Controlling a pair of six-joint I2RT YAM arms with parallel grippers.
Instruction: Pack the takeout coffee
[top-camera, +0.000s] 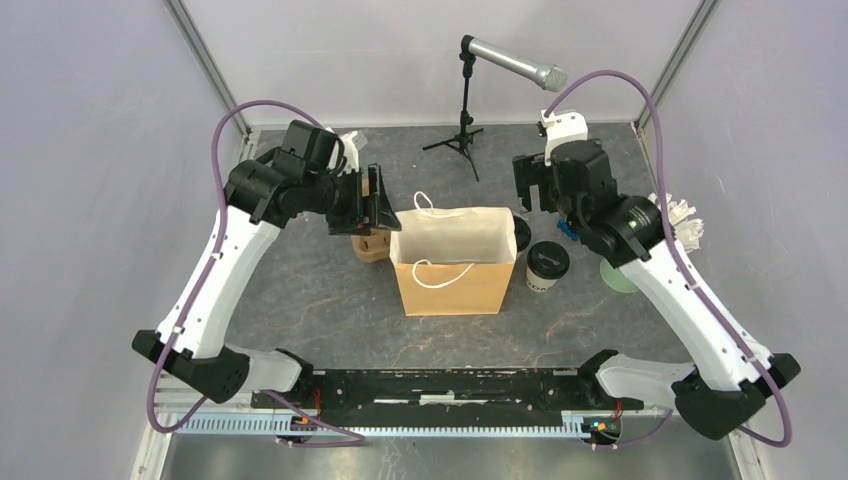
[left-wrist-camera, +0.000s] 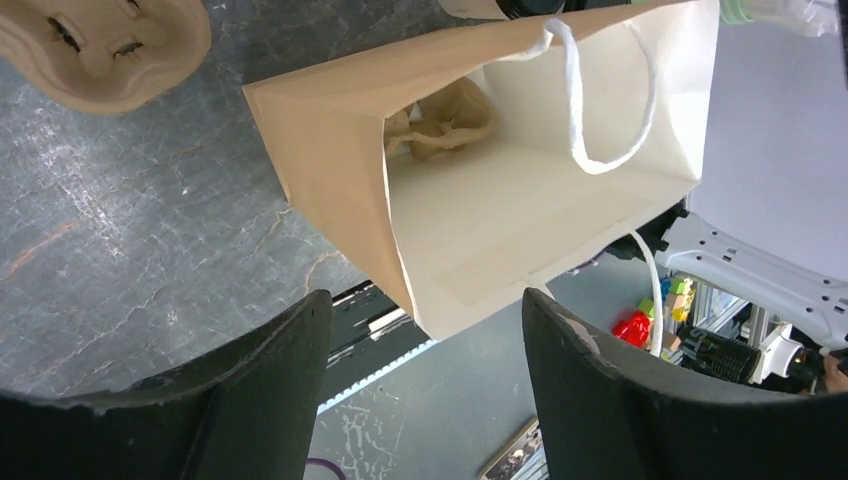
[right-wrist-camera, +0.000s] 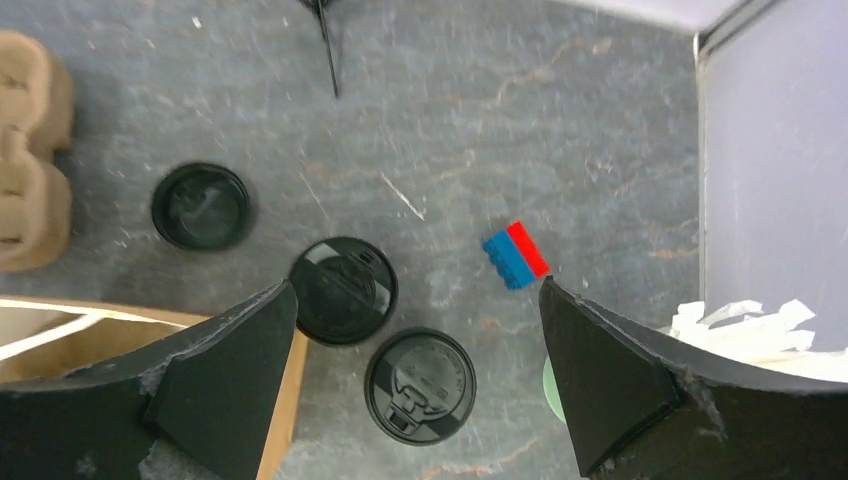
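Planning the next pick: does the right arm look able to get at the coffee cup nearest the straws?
Probably yes: the right gripper hangs open above the coffee cup, nothing covers it, though a second cup stands close beside.

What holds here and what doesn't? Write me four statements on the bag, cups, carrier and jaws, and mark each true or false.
1. The paper bag stands upright with its mouth open. True.
2. The right jaws are shut on a coffee cup. False: they stand open and empty above the lidded cups.
3. Three black lids show on the table outside the bag in the right wrist view. True.
4. The cup carrier sits on the right arm's side of the bag. False: it sits on the left arm's side, under the left jaws.
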